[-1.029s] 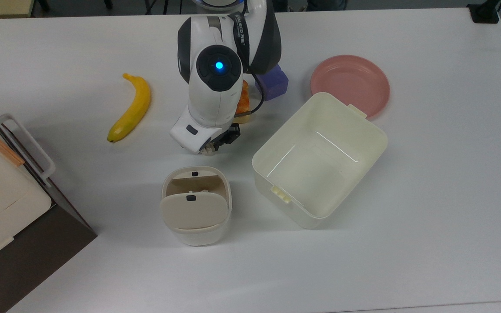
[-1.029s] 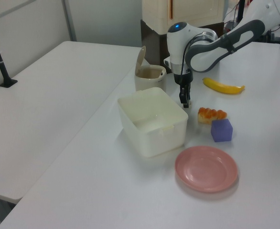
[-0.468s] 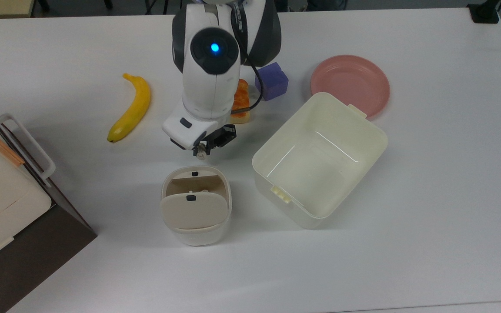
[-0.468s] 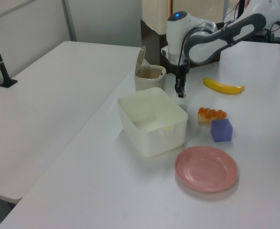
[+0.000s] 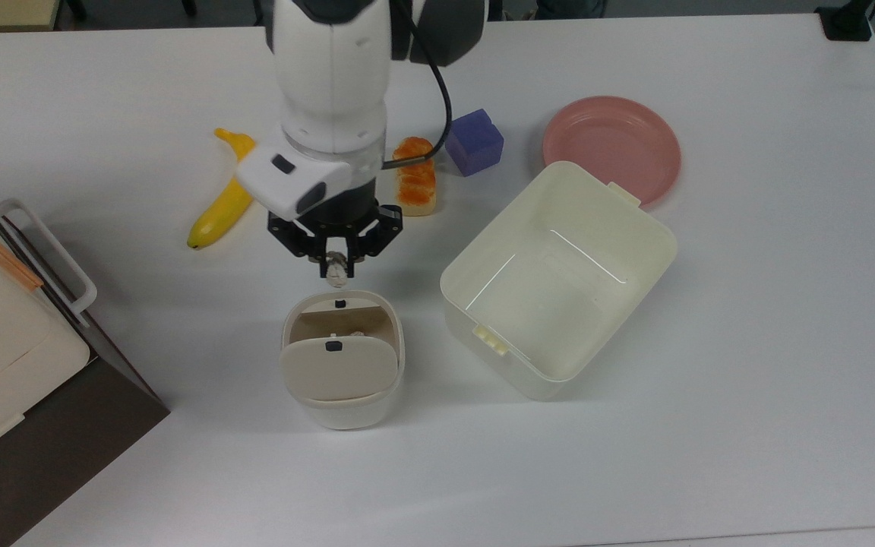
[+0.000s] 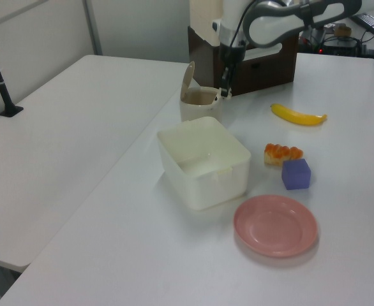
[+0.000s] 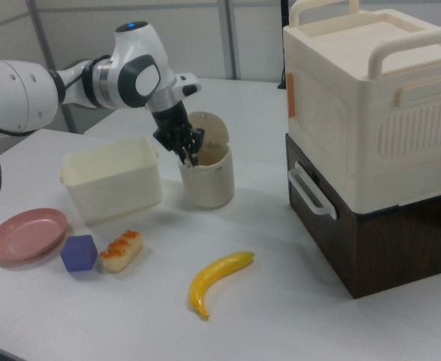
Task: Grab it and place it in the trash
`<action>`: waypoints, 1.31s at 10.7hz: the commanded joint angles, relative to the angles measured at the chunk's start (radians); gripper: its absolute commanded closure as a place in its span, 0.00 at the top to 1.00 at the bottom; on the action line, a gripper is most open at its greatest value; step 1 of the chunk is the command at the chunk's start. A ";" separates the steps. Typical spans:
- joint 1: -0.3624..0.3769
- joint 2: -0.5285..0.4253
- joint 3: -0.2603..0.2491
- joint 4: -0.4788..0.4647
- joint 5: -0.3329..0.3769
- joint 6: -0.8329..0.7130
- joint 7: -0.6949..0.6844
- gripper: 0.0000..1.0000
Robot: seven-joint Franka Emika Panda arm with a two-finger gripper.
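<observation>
End effector [image 5: 335, 271] clamps paper ball [image 5: 337, 278] above trash [image 5: 342, 357].

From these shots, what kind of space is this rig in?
Likely a robotics lab or test room: a white Franka arm's gripper holds a small off-white paper ball above a cream flap-lid bin, on a plain white table with props like a yellow banana and pink plate.
</observation>
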 commanded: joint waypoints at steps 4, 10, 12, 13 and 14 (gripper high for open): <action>0.013 0.050 -0.044 0.020 0.046 0.318 0.192 0.96; 0.045 -0.001 -0.043 0.020 0.043 0.130 0.219 1.00; 0.053 -0.090 -0.032 0.015 0.047 -0.108 0.217 1.00; 0.055 -0.130 -0.031 0.011 0.052 -0.202 0.217 1.00; 0.056 -0.184 -0.031 -0.024 0.054 -0.271 0.213 1.00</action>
